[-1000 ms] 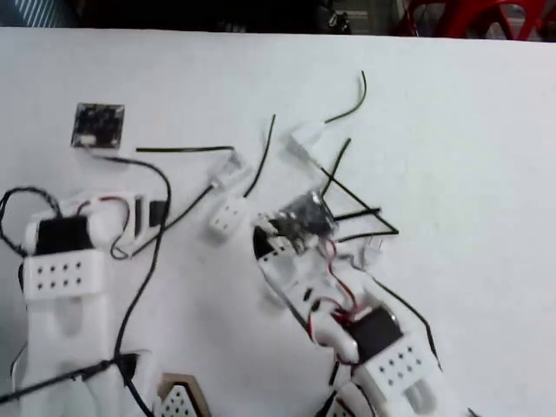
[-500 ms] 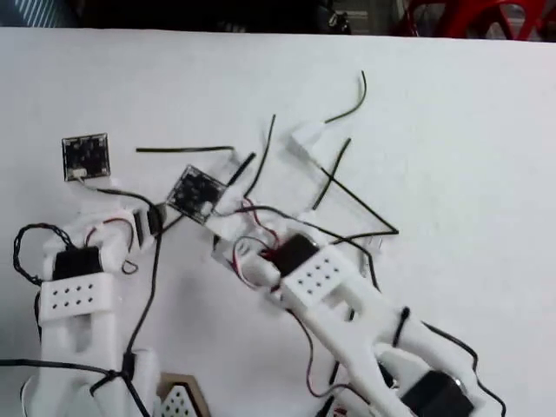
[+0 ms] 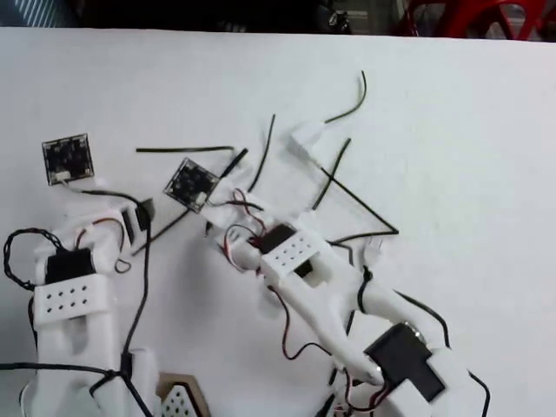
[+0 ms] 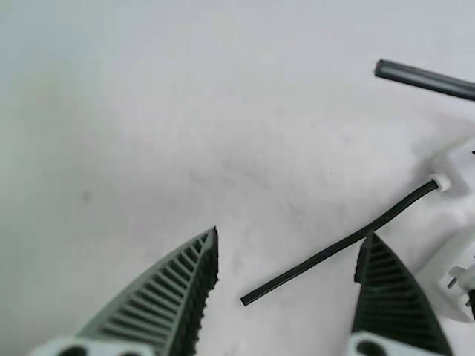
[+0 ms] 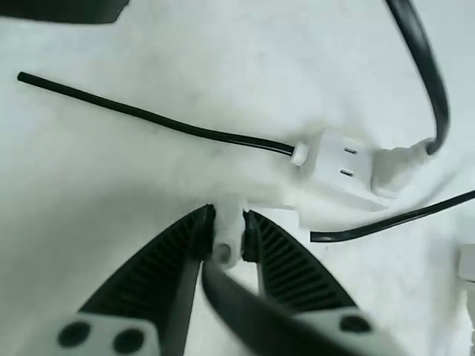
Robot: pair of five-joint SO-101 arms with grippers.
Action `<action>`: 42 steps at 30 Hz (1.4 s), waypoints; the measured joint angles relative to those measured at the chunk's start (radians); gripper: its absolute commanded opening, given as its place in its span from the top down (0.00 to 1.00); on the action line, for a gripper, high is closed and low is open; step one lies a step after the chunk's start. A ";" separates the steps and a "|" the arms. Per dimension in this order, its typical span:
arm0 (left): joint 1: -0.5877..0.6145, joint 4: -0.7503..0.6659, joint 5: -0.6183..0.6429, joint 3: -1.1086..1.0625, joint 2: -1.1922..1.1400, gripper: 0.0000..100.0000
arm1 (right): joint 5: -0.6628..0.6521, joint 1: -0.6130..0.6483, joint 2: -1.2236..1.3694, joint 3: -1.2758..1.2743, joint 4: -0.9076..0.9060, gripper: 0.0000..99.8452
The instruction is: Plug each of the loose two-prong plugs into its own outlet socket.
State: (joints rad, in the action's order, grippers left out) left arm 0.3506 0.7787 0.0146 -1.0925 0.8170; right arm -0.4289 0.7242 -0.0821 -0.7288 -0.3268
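Since a second ago the right arm has swung across the table [image 3: 469, 113] from the middle toward the left arm, while the left arm has drawn slightly back to its own side. We now find the right gripper [image 5: 228, 215] pinched narrowly on a small white plug [image 5: 226, 241], just beside the socket [image 5: 334, 165] and not touching it; we place both left of the table's middle, under the right wrist. The left gripper [image 4: 289, 241] stands with jaws wide and empty, the free end of a loose lead [image 4: 334, 248] lying between them. We judge the step to be lining the plug up for insertion. Doing it well means turning the wrist until the prongs match the two slots, then pressing squarely into them, not at a slant, since the light block would likely slide or tip; the open left jaws could close to brace it. The socket lies flat, its long axis in line with the socket cord [image 5: 148, 113] that leaves one end, its slotted face turned toward the right wrist camera. The plug stands roughly along the jaws, a dark wire [image 5: 282, 311] trailing back beneath them; we cannot tell which way its prongs point.
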 measured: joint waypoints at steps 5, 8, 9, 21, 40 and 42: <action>0.006 -0.002 0.003 0.000 0.000 0.71 | 0.000 0.000 0.009 0.025 -0.012 0.98; 0.006 -0.002 0.003 0.000 0.000 0.71 | 0.000 0.000 0.017 0.089 -0.110 0.98; 0.006 -0.002 0.003 0.000 0.000 0.71 | 0.000 0.000 0.021 0.115 -0.153 0.98; 0.006 -0.002 0.003 0.000 0.000 0.71 | -0.002 0.000 0.089 0.196 -0.265 0.98; 0.008 -0.021 0.003 0.000 0.000 0.71 | 0.054 -0.015 0.181 0.215 -0.262 0.98; 0.008 -0.021 0.003 0.000 0.000 0.71 | 0.074 -0.021 0.193 0.215 -0.262 0.98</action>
State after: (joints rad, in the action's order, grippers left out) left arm 0.3583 0.7572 0.0176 -1.0925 0.8170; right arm -0.3552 0.7027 0.1112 -0.5140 -0.5892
